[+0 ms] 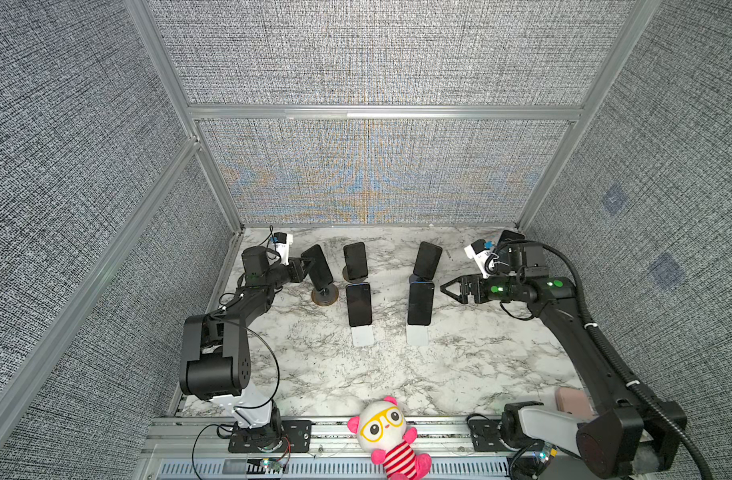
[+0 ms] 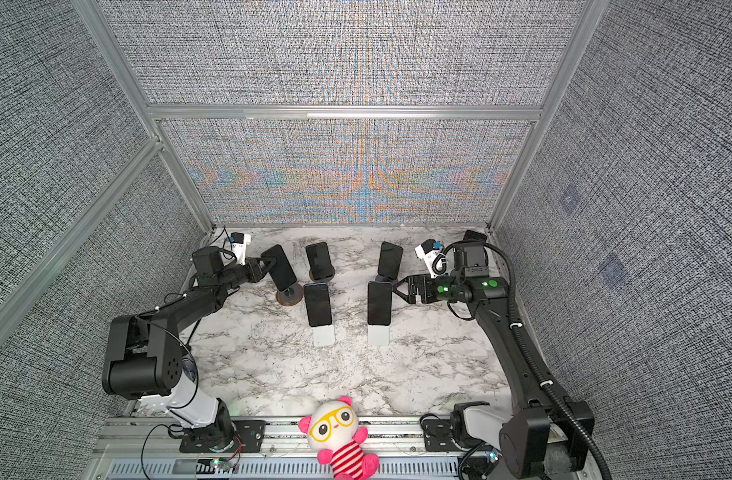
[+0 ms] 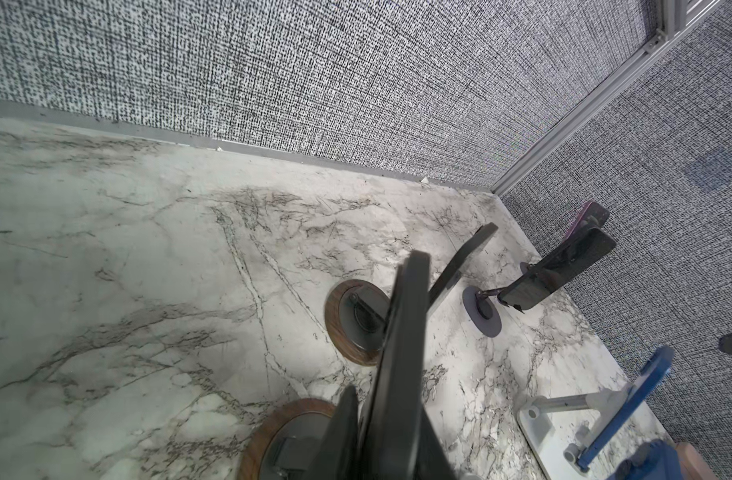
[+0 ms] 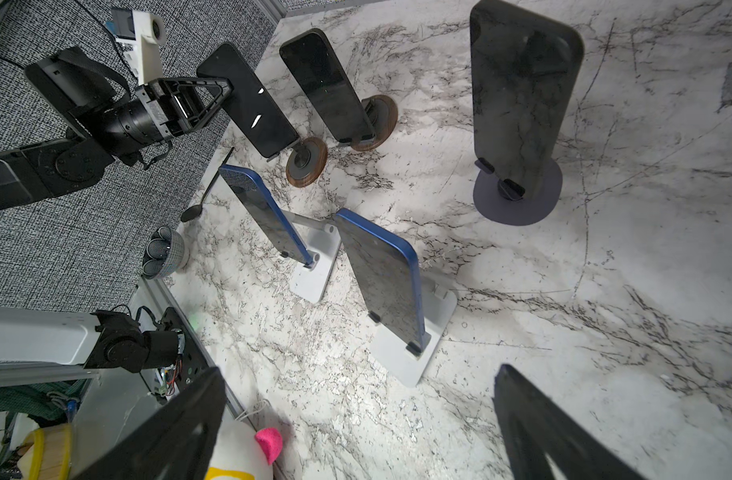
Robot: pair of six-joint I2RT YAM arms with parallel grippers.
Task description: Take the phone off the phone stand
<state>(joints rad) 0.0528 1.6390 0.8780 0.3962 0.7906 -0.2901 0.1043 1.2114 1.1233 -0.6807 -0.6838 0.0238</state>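
the marble worktop (image 1: pixel 459 365) is crowded with phones on stands, so a wide swing on the way out could knock a neighbour over. the nearest, the second phone (image 1: pixel 355 259), stands just beside the target.

the right hand (image 1: pixel 446 286) hangs spread and empty near the middle stands, apart from the action. it is little threat unless it moves in.

the left hand (image 1: pixel 311 262) is pinching the phone (image 1: pixel 319 269) by its upper side edge. the phone leans on the phone stand (image 1: pixel 325 295) at the far left of the group. a grip that high and off-centre could let the phone pivot between the fingers or slip out as it rises.

the stand looks light. if the phone drags on the small lip (image 4: pixel 274 156) at its foot, the stand may tip or come along with it. pulling sideways rather than up and clear of the lip would cause that.
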